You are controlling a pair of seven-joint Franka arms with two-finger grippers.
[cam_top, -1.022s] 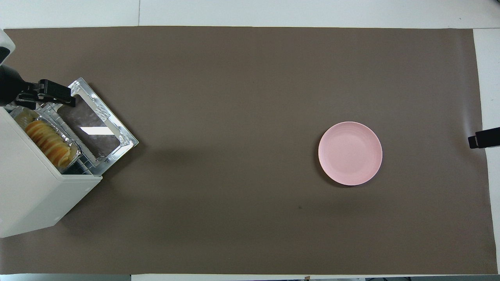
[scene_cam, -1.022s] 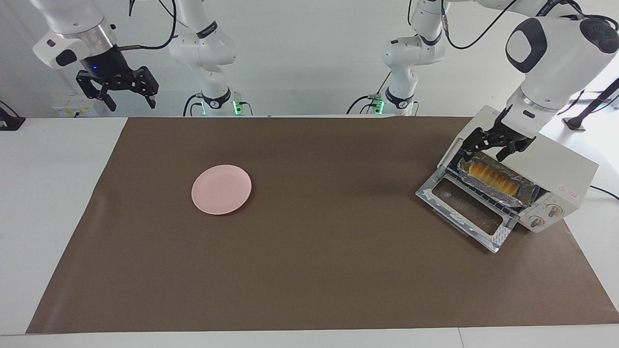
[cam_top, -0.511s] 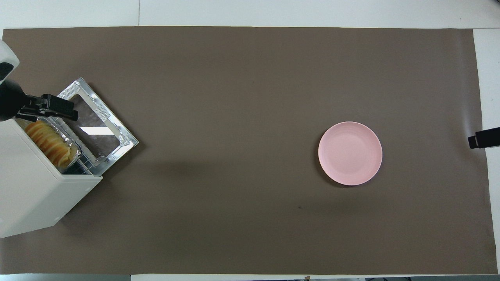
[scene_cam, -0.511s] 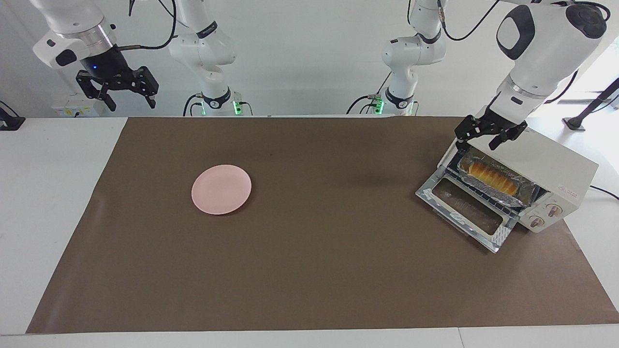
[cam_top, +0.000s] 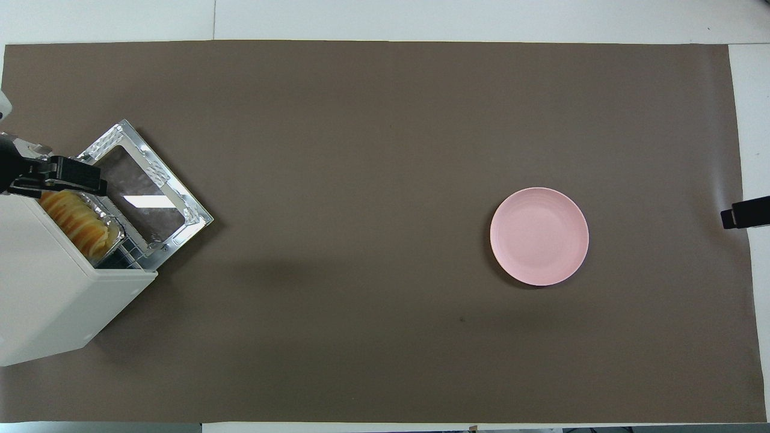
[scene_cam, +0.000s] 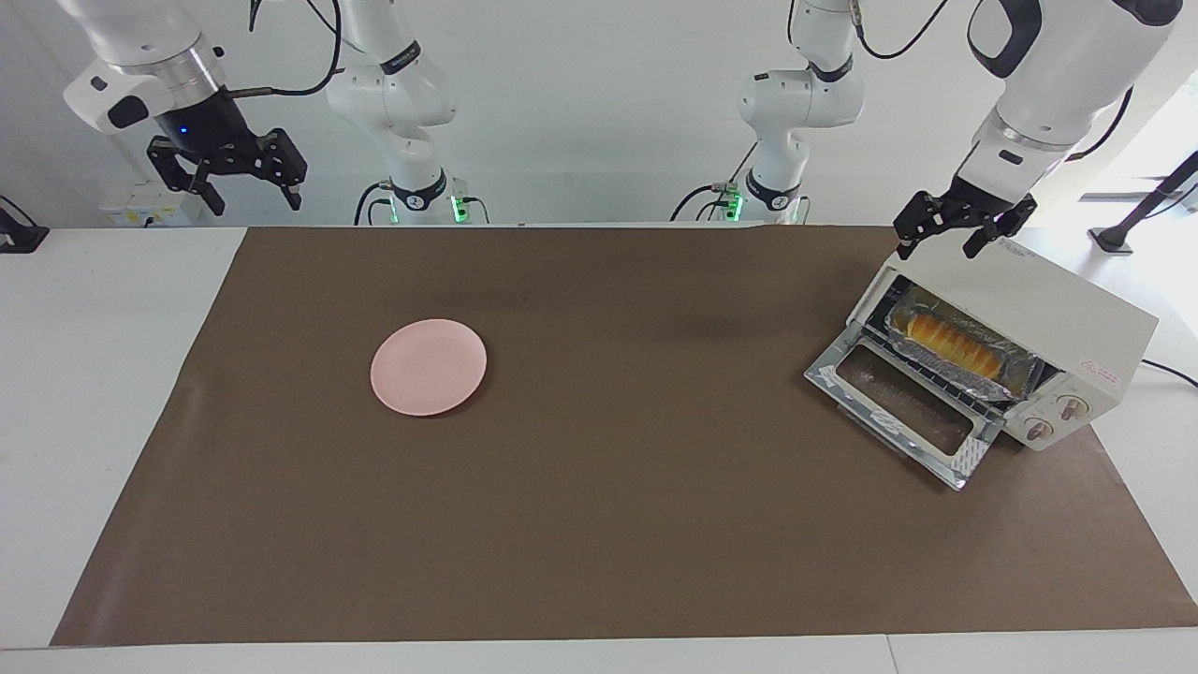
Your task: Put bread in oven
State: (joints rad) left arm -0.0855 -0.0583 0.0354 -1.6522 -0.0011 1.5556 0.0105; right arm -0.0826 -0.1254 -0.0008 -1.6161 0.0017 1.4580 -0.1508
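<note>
The bread, a row of yellow-orange slices, lies in a crinkled silver foil tray on the wire rack inside the cream-white oven. The oven stands at the left arm's end of the table with its glass door dropped open. My left gripper hangs open and empty in the air over the top of the oven, clear of the bread. My right gripper waits open and empty, raised over the table edge at the right arm's end.
A round pink plate with nothing on it rests on the brown mat, toward the right arm's end. White table borders the mat on both sides.
My left gripper has risen a little, away from the bread and foil tray, and now hangs above the oven top. Bread, tray and right arm have not moved.
</note>
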